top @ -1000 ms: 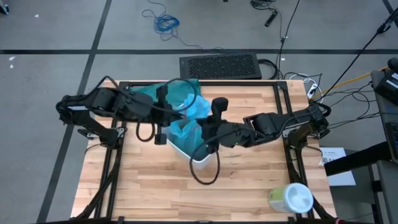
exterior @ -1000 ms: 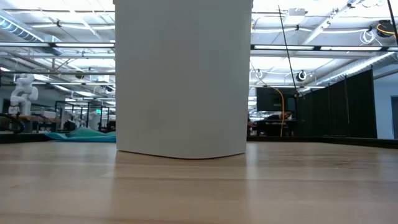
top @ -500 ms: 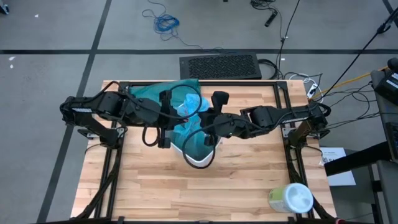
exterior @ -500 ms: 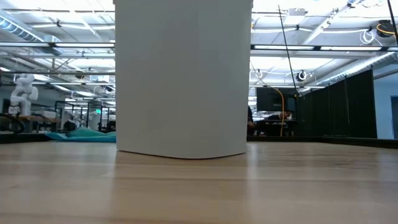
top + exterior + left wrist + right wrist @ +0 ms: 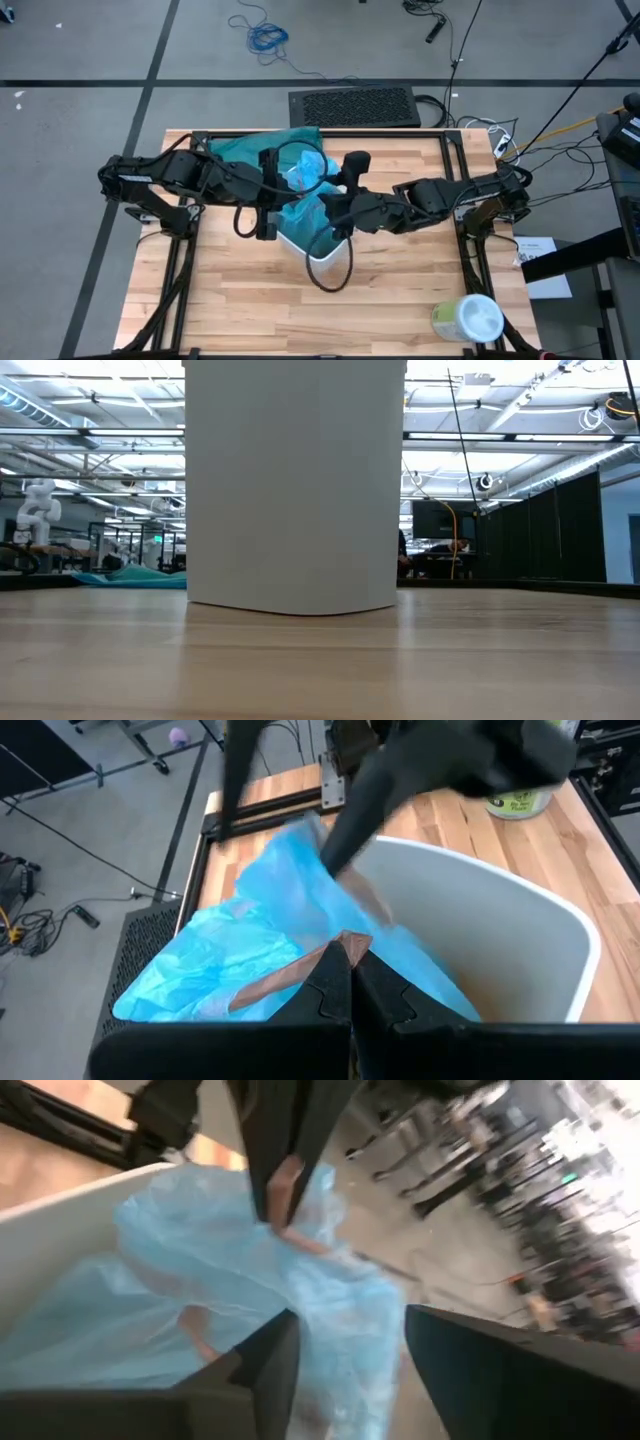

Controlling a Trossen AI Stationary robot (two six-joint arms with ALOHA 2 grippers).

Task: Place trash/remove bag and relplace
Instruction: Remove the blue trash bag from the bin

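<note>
Left gripper (image 5: 345, 982) pinched the blue bag (image 5: 235, 955) at bin (image 5: 520, 945) rim; right gripper (image 5: 345, 1345) gaped w/ bag between its fingers.

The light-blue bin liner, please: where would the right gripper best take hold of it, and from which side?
On the bunched film standing above the white bin's rim, from the right side. The light-blue bin liner is gathered there, so loose folds are free. The left gripper is shut on one fold; the right gripper, open, has film between its fingers.
</note>
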